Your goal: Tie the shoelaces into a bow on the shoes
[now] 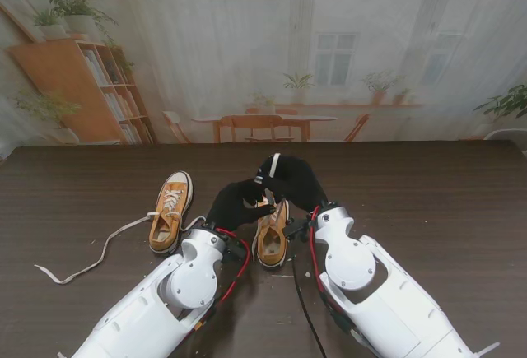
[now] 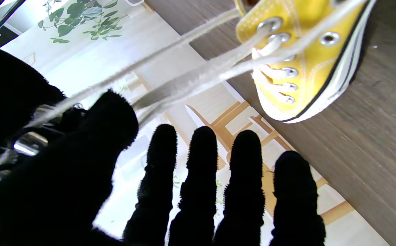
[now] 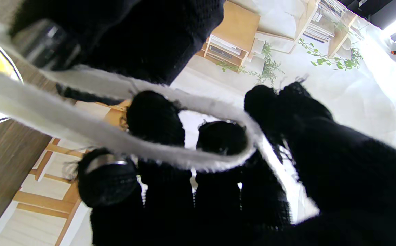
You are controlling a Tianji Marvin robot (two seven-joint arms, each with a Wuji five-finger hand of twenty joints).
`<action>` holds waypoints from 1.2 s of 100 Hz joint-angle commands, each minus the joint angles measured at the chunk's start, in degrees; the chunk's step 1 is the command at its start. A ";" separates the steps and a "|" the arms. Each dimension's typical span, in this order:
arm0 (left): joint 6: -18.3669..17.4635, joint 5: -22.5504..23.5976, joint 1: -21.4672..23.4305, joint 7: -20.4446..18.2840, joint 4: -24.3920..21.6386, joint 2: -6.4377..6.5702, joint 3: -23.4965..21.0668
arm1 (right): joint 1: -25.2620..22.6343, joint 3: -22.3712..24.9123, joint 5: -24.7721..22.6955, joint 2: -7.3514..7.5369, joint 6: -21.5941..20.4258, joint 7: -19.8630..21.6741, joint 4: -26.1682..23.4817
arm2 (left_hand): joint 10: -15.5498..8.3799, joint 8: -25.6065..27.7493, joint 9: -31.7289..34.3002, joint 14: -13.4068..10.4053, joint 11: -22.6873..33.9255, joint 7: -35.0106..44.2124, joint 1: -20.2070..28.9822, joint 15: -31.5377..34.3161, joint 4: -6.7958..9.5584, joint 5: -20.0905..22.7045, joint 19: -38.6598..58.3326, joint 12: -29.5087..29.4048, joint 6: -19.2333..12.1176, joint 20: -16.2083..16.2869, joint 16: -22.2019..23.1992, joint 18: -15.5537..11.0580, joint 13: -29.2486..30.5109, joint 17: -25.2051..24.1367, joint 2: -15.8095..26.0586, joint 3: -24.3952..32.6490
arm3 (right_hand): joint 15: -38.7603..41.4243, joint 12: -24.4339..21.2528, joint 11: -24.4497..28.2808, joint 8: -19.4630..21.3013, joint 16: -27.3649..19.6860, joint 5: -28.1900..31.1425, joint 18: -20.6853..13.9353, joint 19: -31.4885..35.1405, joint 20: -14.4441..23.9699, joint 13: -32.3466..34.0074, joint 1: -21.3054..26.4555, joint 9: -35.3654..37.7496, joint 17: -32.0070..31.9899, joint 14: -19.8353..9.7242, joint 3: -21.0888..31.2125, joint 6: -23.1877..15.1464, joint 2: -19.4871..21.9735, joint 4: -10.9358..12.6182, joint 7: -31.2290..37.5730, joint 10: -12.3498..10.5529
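Both hands over right shoe (image 1: 272, 239), toe pointing away. Right hand (image 1: 290, 179) gripping lace loop (image 3: 170, 150), farther out. Left hand (image 1: 237, 203), nearer, part open. Left shoe (image 1: 170, 211) untied, 1 lace (image 1: 90, 260) trailing leftward.

Dark wood-grain desk (image 1: 428, 210), its surface running the full width of the stand's view. Behind its far edge hangs a printed backdrop (image 1: 247, 45) (a pale room scene, flat and faintly creased). On it, at left, a wooden bookshelf (image 1: 78, 90) topped with potted plants (image 1: 70, 8); at centre, a table with chairs (image 1: 263, 126); above these, a window (image 1: 333, 58). At far right, green foliage (image 1: 506, 103).
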 commanded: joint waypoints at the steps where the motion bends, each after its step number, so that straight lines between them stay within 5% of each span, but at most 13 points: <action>1: -0.19 -0.08 -0.34 -0.24 -0.31 -0.74 0.44 | -0.37 0.15 0.00 0.27 -0.11 0.86 -0.38 | -2.30 -1.29 1.10 -1.48 1.63 2.67 2.11 1.59 -1.62 1.40 2.37 1.55 -5.57 1.07 0.09 -1.32 2.15 0.77 -3.28 -1.57 | -0.21 -0.65 0.05 1.61 -0.37 -0.40 -1.06 1.29 0.33 2.05 2.15 -0.09 -0.03 0.04 0.70 -3.56 0.47 1.22 1.90 -1.98; 41: -0.19 -2.47 -0.79 1.27 0.09 -1.88 1.64 | -0.72 0.32 0.20 0.43 -0.33 1.35 -0.38 | -3.45 -1.13 4.60 -2.16 -0.09 9.99 11.71 3.22 0.90 0.81 3.27 9.46 -9.41 1.13 -0.11 -1.54 3.42 1.88 -5.41 -3.50 | 0.26 -0.60 0.37 1.80 -0.19 -0.26 -1.28 1.63 0.64 2.06 2.15 -0.05 0.04 0.08 0.73 -3.47 0.45 1.23 1.99 -1.80; 66: -0.91 -1.17 0.65 2.16 -1.18 -1.52 0.53 | -0.73 0.38 0.41 0.35 0.14 1.21 -0.10 | -4.31 17.05 5.60 -2.47 1.04 25.16 14.72 3.79 1.50 0.60 3.40 13.00 -13.45 1.10 -0.16 -1.56 3.45 1.99 -7.10 -3.01 | 0.34 -0.62 0.39 1.80 -0.18 -0.18 -1.24 1.68 0.69 2.04 2.18 0.00 0.09 0.14 0.79 -3.33 0.44 1.22 1.98 -1.79; 78: -0.64 -0.76 1.53 2.65 -2.14 -1.35 -0.49 | -0.72 0.31 0.57 0.35 0.36 1.34 -0.03 | -3.73 32.45 5.67 -2.20 0.64 26.17 15.30 3.78 2.09 3.05 3.24 13.13 -14.53 1.08 -0.25 -1.37 3.23 1.82 -6.17 -4.32 | 0.33 -0.61 0.42 1.78 -0.20 -0.22 -1.15 1.64 0.70 2.03 2.14 -0.02 0.00 0.11 0.80 -3.49 0.46 1.21 1.91 -1.84; 83: -0.53 -0.82 2.02 2.42 -2.76 -1.18 -0.96 | -0.69 0.28 0.59 0.36 0.38 1.41 0.01 | -3.23 33.79 5.24 -1.98 -0.02 26.69 15.16 3.48 2.14 3.36 3.00 12.77 -14.49 1.02 -0.35 -1.42 2.90 1.45 -5.65 -4.27 | 0.32 -0.61 0.45 1.80 -0.21 -0.21 -1.13 1.63 0.71 2.03 2.14 0.02 0.00 0.15 0.77 -3.33 0.43 1.20 1.92 -1.72; 102: -0.36 -1.71 5.31 -0.70 -6.52 0.05 -2.91 | -0.57 0.32 0.68 0.31 0.68 1.37 0.06 | -2.19 34.01 2.65 -1.46 -6.67 24.43 17.10 0.59 3.42 2.58 0.97 10.75 -13.04 0.51 -0.72 -1.70 0.08 -1.36 -3.19 -5.01 | 0.32 -0.61 0.46 1.80 -0.23 -0.15 -1.11 1.60 0.73 2.03 2.11 0.02 -0.02 0.11 0.72 -3.32 0.48 1.19 1.88 -1.72; 115: -0.88 -0.65 7.25 -1.96 -7.95 0.86 -3.77 | -0.51 0.46 0.68 0.35 0.60 1.46 0.10 | -0.92 26.12 -1.55 -0.97 -8.42 21.79 16.50 -2.20 3.94 -0.19 -1.25 6.47 -12.32 -0.10 -0.64 -1.71 -2.28 -4.06 -2.49 -2.43 | 0.32 -0.61 0.48 1.81 -0.23 -0.10 -1.09 1.57 0.74 2.04 2.11 0.06 -0.07 0.11 0.71 -3.42 0.48 1.20 1.86 -1.79; 120: -1.10 -0.47 7.80 -2.49 -8.30 1.11 -4.01 | -0.47 0.49 0.67 0.39 0.64 1.58 0.12 | -0.76 18.30 -2.94 -0.91 -8.17 18.20 16.52 -3.17 3.55 -1.75 -2.08 4.60 -11.14 -0.45 -0.69 -1.70 -3.02 -4.93 -1.66 -3.18 | 0.32 -0.61 0.48 1.80 -0.23 -0.12 -1.09 1.55 0.74 2.04 2.06 0.06 -0.13 0.11 0.66 -3.46 0.51 1.19 1.83 -1.80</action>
